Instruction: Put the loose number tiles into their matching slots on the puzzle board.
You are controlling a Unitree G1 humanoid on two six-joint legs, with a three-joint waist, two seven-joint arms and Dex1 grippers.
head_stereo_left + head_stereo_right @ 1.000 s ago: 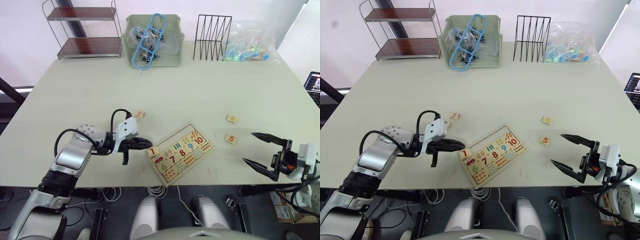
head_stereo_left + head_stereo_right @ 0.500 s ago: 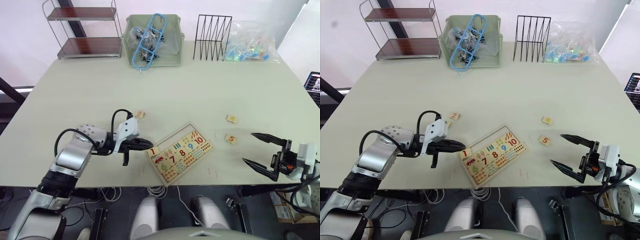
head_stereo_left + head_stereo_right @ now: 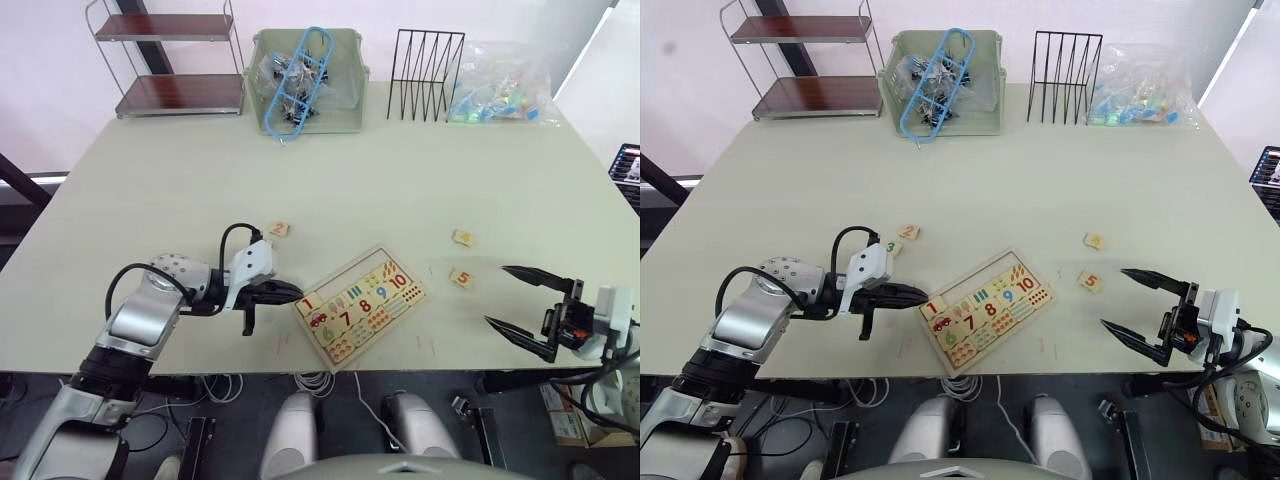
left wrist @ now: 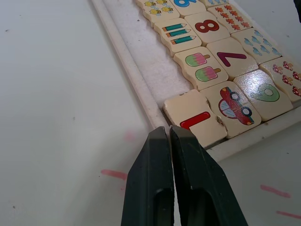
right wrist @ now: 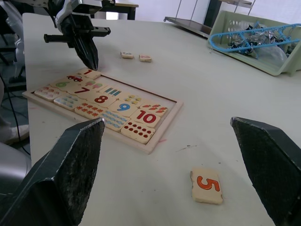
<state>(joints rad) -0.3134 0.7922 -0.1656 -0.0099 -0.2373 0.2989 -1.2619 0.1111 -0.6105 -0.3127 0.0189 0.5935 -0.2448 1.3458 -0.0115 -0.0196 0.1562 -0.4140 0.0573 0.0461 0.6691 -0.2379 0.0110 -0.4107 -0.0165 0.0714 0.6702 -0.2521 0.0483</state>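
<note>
Left wrist view: tile 1 (image 4: 196, 118) sits in the board's (image 3: 362, 305) corner slot, one of many placed.

Beside that corner the left tool (image 4: 168, 136) is clenched, holding nothing. Tile 2 (image 3: 908, 232) and another tile (image 3: 892, 246) lie on the counter (image 3: 360, 170) behind the left tool; tile 5 (image 3: 461, 277) and one more (image 3: 463, 237) lie right of the board. The right tool (image 3: 520, 299), further right, gapes wide. I judge four left.

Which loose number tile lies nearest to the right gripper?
The 5 tile, just ahead of the right gripper; the other loose tiles lie farther off.
</note>
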